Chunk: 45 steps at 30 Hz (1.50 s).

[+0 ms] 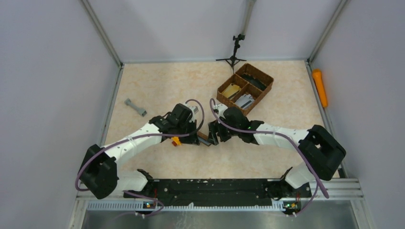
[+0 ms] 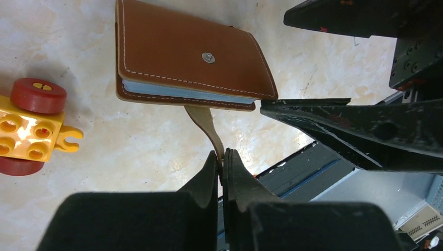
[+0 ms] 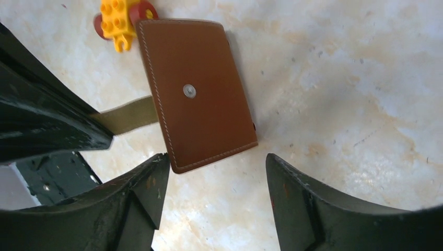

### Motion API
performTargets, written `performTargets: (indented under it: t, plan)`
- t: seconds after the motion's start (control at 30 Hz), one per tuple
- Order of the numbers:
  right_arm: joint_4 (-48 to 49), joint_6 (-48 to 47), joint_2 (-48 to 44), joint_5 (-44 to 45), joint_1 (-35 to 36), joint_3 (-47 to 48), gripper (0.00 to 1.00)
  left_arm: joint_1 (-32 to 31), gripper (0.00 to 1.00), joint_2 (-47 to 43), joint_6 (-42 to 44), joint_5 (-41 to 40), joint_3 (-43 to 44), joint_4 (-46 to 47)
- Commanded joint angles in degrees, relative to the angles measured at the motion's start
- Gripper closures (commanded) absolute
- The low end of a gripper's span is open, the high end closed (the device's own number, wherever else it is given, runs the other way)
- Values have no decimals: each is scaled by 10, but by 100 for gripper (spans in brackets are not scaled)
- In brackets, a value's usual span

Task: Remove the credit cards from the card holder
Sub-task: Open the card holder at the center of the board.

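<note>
The left gripper (image 2: 222,163) is seen fully closed, with the strap (image 2: 205,124) of the card holder (image 2: 193,55) pinched between its fingertips. The strap is drawn out from under the holder's edge towards that gripper. The card holder is folded shut and is held above the table (image 1: 157,86) by its strap, about midway between the left and right edges and somewhat nearer the near edge than the far one. Its snap stud (image 3: 189,91) is turned upward. A pale blue-grey layer is shown between the brown covers in the left wrist view; whether this is the credit cards cannot be told.

The right gripper (image 3: 217,168) is held wide open and nothing is gripped by it. Its jaws are set on either side of the holder's nearest corner, just beside it; contact cannot be confirmed. A yellow toy block with red wheels (image 2: 32,125) is found just beside the holder, apart from both grippers.
</note>
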Motion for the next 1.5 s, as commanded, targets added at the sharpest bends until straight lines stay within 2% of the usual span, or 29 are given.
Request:
performTargets:
  t: [0.0, 0.17, 0.37, 0.6, 0.73, 0.9, 1.1, 1.33, 1.47]
  plan:
    - [14, -7, 13, 7, 3, 44, 34, 2, 100, -16, 6, -7, -1, 0]
    - [15, -12, 25, -2, 3, 50, 36, 2, 99, -24, 6, -5, -2, 2]
    - [16, -17, 42, -19, 3, 56, 32, 2, 99, -22, 8, -5, 3, 1]
    - [13, -21, 46, -17, 4, 56, 43, 2, 100, -26, 9, -9, 7, -3]
    - [14, -31, 43, -36, 8, 57, 44, 2, 99, -33, 8, -10, 6, -4]
    - [8, -35, 50, -10, 15, 67, 60, 2, 99, -37, 9, -11, 10, -9]
    - [-21, -30, 58, 39, 15, 74, 61, 2, 99, -39, 9, -12, 9, -11]
    - [-45, -6, 48, 140, 14, 79, 91, 2, 99, -38, 11, -4, 10, -15]
    - [-33, 2, 9, 164, 1, 60, 92, 1, 99, -40, 14, 7, 11, -16]
